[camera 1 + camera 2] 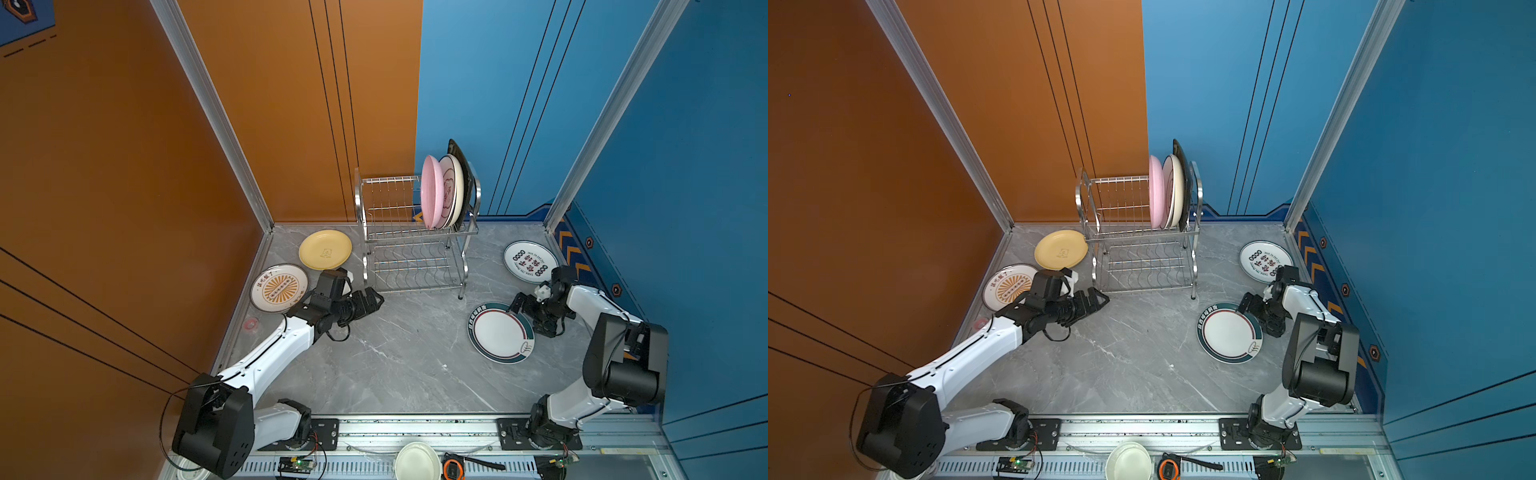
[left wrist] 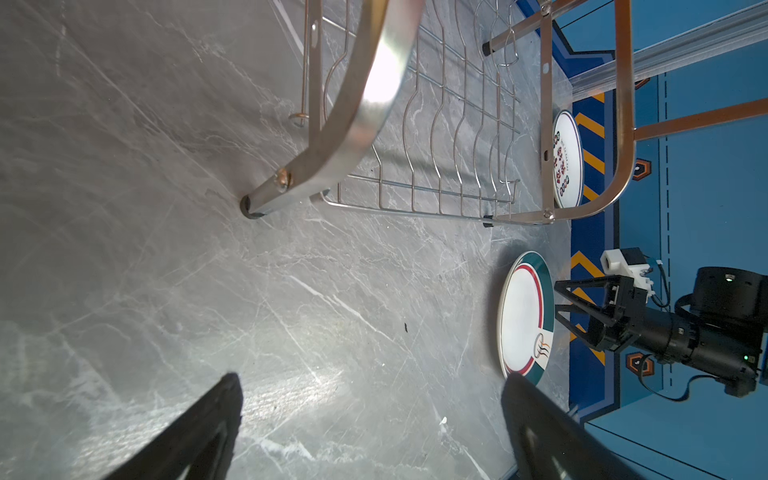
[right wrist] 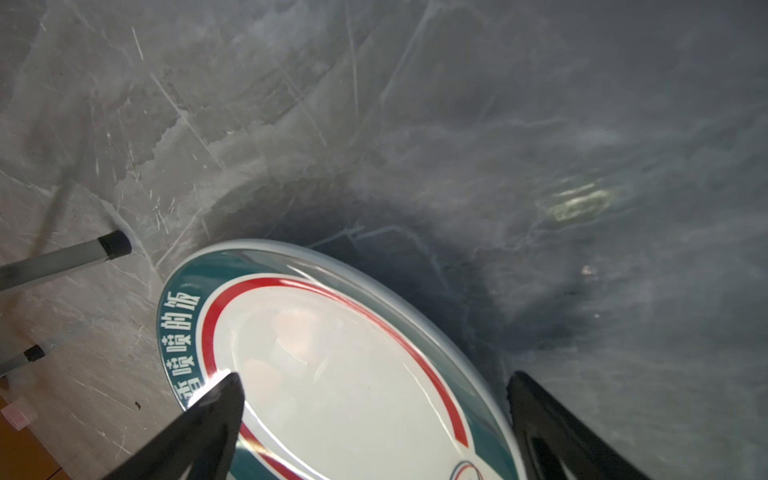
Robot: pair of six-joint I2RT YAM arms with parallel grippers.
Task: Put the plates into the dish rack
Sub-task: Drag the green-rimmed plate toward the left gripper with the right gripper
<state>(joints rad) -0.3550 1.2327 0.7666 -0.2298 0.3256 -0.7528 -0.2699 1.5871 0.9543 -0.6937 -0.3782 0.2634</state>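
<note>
The dish rack (image 1: 415, 245) stands at the back of the table, with a pink plate (image 1: 430, 193), a white plate (image 1: 451, 191) and a black square plate (image 1: 463, 166) upright in its top tier. A yellow plate (image 1: 325, 249) and a sunburst plate (image 1: 279, 287) lie flat on the left. A white plate with dark rings (image 1: 530, 261) lies at the right. My right gripper (image 1: 517, 301) is open across the rim of a teal-ringed plate (image 3: 332, 374) lying on the table. My left gripper (image 2: 372, 378) is open and empty near the rack's front left leg (image 2: 253, 205).
A white bowl (image 1: 417, 461) and an orange and black tool (image 1: 453, 467) sit on the front rail. A small red ring (image 1: 250, 323) lies by the left wall. Orange and blue walls close in the table on three sides.
</note>
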